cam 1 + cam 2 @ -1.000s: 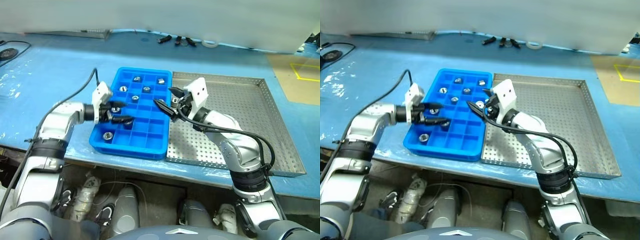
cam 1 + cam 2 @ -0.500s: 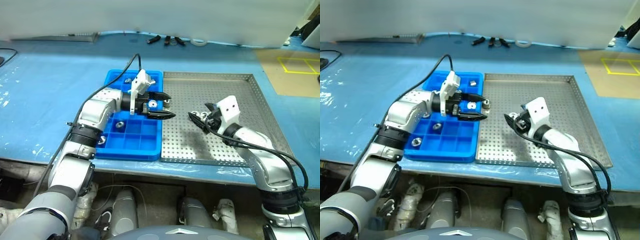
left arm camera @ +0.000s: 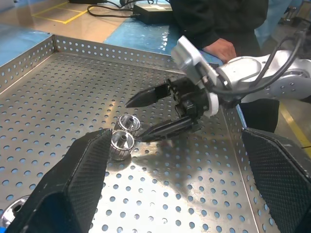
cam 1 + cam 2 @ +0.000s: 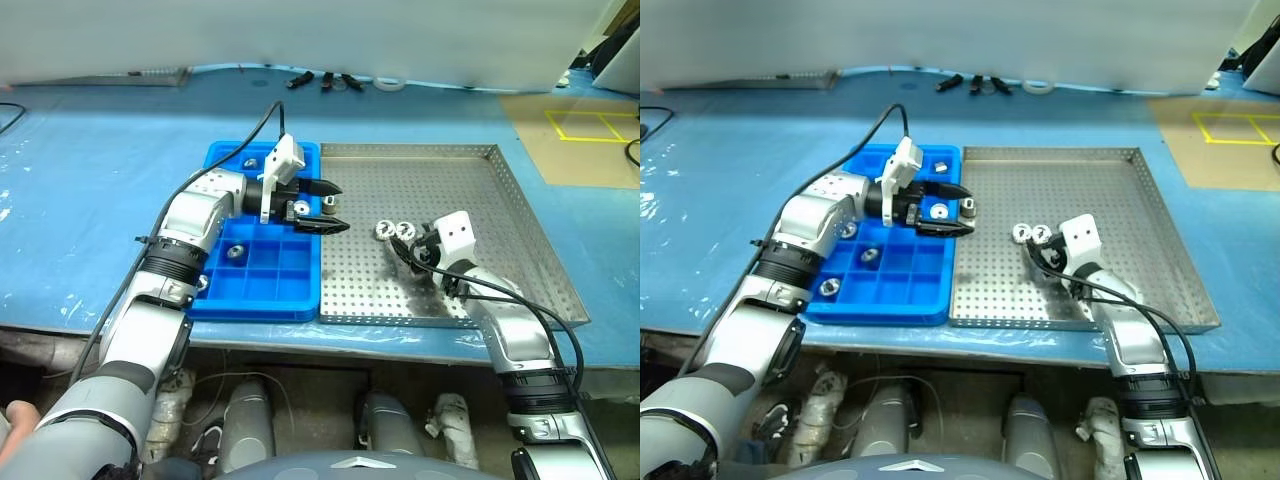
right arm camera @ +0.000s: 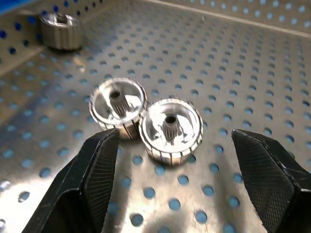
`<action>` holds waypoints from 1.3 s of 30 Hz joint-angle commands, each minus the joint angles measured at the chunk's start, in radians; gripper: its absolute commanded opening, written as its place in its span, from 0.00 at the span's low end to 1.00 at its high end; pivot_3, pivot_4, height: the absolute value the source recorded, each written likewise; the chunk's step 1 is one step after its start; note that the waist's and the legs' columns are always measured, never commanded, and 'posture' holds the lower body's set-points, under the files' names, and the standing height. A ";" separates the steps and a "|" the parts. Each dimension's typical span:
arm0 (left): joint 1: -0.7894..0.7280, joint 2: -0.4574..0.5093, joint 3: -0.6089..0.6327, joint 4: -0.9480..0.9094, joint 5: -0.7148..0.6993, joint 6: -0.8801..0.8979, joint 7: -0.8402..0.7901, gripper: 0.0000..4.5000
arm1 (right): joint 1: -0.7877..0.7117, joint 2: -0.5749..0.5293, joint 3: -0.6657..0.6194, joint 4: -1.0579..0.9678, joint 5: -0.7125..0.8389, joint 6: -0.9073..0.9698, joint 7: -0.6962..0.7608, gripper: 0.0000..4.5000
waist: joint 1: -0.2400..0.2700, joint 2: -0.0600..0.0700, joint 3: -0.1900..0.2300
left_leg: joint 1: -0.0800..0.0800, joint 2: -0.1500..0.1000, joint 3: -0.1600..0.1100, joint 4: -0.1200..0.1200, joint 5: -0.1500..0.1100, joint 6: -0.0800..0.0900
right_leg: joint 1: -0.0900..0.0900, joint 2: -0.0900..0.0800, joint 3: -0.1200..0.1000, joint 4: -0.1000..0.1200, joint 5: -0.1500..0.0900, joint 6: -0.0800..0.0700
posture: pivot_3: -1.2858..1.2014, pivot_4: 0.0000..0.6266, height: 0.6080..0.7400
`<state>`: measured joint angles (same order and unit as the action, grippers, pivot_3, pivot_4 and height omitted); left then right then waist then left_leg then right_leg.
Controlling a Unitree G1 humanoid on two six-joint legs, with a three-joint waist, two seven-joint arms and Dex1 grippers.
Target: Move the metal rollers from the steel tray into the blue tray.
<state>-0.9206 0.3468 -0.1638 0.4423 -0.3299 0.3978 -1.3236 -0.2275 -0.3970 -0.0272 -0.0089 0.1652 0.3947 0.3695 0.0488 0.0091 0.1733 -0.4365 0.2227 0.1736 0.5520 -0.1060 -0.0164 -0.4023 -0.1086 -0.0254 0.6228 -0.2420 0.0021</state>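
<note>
The steel tray [image 4: 520,215] lies right of the blue tray [image 4: 262,290]. Two metal rollers [image 4: 381,230] [image 4: 404,230] sit side by side on the steel tray's perforated floor. My right gripper [image 4: 405,252] is low just to the right of them, open, with both rollers [image 5: 118,104] [image 5: 171,127] standing just beyond its fingertips [image 5: 99,184]. A third roller [image 4: 329,205] lies by the steel tray's left rim. My left gripper [image 4: 328,207] hovers open over the border of the two trays, above that roller, holding nothing. Several rollers [image 4: 236,252] rest in blue compartments.
Small tools [image 4: 325,80] and a tape roll [image 4: 390,85] lie at the table's far edge. A brown patch with yellow tape [image 4: 585,125] is at the back right. A person in dark clothes [image 3: 218,24] stands beyond the steel tray.
My left gripper has swung right from over the blue tray to the trays' border. My right gripper has gone right and down onto the steel tray by the two rollers. The camera has shifted.
</note>
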 commanded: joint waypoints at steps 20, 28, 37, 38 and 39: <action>-0.031 -0.024 -0.002 0.038 0.038 -0.044 0.025 0.99 | -0.081 0.176 0.044 0.181 -0.086 -0.169 -0.080 0.87 | -0.007 -0.003 -0.002 | 0.002 0.001 0.001 0.004 -0.001 0.001 | 0.003 0.000 0.001 0.001 0.001 -0.001 | 0.42 0.24 1.00; -0.047 -0.030 0.000 0.080 0.061 -0.064 0.027 0.99 | -0.049 0.194 0.061 0.183 -0.110 -0.177 -0.083 0.87 | -0.007 -0.004 -0.002 | 0.002 0.001 0.001 0.003 -0.001 0.001 | 0.003 0.000 0.001 0.000 0.001 -0.001 | 0.41 0.24 1.00; -0.057 -0.036 0.004 0.114 0.083 -0.083 0.034 0.99 | -0.048 0.205 0.071 0.166 -0.115 -0.178 -0.061 0.87 | -0.008 -0.004 -0.002 | 0.002 0.001 0.001 0.000 -0.001 0.001 | 0.003 0.000 0.000 -0.003 0.001 -0.001 | 0.41 0.24 1.00; -0.058 -0.038 0.004 0.116 0.085 -0.085 0.036 0.99 | -0.048 0.206 0.069 0.167 -0.115 -0.179 -0.060 0.87 | -0.008 -0.004 -0.002 | 0.002 0.001 0.001 0.000 -0.001 0.001 | 0.003 0.000 0.000 -0.003 0.001 -0.001 | 0.41 0.24 1.00; -0.059 -0.039 0.005 0.117 0.086 -0.086 0.036 0.99 | -0.048 0.207 0.066 0.166 -0.112 -0.182 -0.058 0.87 | -0.008 -0.004 -0.002 | 0.002 0.001 0.001 0.000 -0.001 0.001 | 0.003 0.000 0.000 -0.003 0.001 -0.001 | 0.41 0.24 1.00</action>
<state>-0.9487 0.3096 -0.1658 0.5689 -0.2441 0.3284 -1.2912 -0.3013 -0.2040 0.0244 0.1525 0.0477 0.2227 0.3073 0.0410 0.0051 0.1709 -0.4342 0.2241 0.1744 0.5519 -0.1068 -0.0157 -0.3997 -0.1087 -0.0250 0.6196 -0.2412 0.0007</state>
